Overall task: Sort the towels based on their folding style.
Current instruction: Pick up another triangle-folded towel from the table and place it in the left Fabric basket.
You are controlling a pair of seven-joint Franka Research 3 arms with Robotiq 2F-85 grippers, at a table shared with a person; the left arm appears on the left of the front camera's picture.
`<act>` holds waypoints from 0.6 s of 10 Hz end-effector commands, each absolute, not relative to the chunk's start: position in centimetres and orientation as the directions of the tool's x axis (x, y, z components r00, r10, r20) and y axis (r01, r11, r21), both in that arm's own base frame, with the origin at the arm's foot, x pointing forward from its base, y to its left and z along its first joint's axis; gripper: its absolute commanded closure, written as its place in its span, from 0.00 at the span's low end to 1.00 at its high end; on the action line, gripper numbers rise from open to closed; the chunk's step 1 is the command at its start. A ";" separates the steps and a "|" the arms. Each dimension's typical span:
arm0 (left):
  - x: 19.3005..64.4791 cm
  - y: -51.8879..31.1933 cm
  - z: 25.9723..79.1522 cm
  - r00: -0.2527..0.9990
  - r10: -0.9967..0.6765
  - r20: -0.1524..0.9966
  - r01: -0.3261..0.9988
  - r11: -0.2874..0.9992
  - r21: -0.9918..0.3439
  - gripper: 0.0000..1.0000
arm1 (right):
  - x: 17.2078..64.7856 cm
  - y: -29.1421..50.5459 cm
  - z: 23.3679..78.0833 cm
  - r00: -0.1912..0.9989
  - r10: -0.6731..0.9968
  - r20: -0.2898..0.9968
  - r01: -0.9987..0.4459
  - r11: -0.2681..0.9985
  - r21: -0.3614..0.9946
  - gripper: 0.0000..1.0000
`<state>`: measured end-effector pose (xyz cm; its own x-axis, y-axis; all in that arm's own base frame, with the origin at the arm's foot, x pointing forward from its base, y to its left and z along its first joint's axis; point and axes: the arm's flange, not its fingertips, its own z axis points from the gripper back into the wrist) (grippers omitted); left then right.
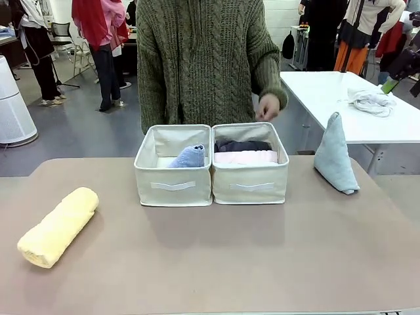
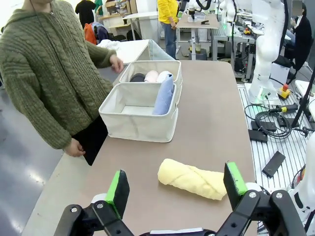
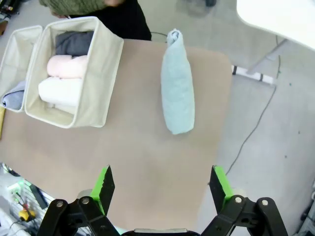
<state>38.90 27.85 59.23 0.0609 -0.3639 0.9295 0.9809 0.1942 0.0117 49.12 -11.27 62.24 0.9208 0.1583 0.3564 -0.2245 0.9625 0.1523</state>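
Yellow roll [image 1: 58,226] out; L bin [image 1: 173,188] blue roll [image 1: 190,157], R bin [image 1: 251,188] rolls [image 1: 246,157].

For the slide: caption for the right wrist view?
Open right claw above the table; pale cone towel beside a bin holding three rolls.

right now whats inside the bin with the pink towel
A dark grey roll, pink roll and white roll, side by side. They cover the floor of the bin; anything beneath is hidden.
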 end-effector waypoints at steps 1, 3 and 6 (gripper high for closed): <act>38.6 27.8 59.3 0.061 -0.365 0.929 0.981 0.196 0.013 0.00 | 47.9 -11.2 62.9 0.913 0.171 0.371 -0.236 0.961 0.140 0.00; 38.6 27.8 59.3 0.061 -0.365 0.929 0.981 0.196 0.013 0.00 | 48.7 -11.3 62.9 0.916 0.158 0.367 -0.226 0.963 0.149 0.00; 38.6 27.8 59.3 0.061 -0.365 0.929 0.981 0.196 0.013 0.00 | 56.9 -6.7 57.9 0.957 0.091 0.274 -0.131 0.982 0.132 0.00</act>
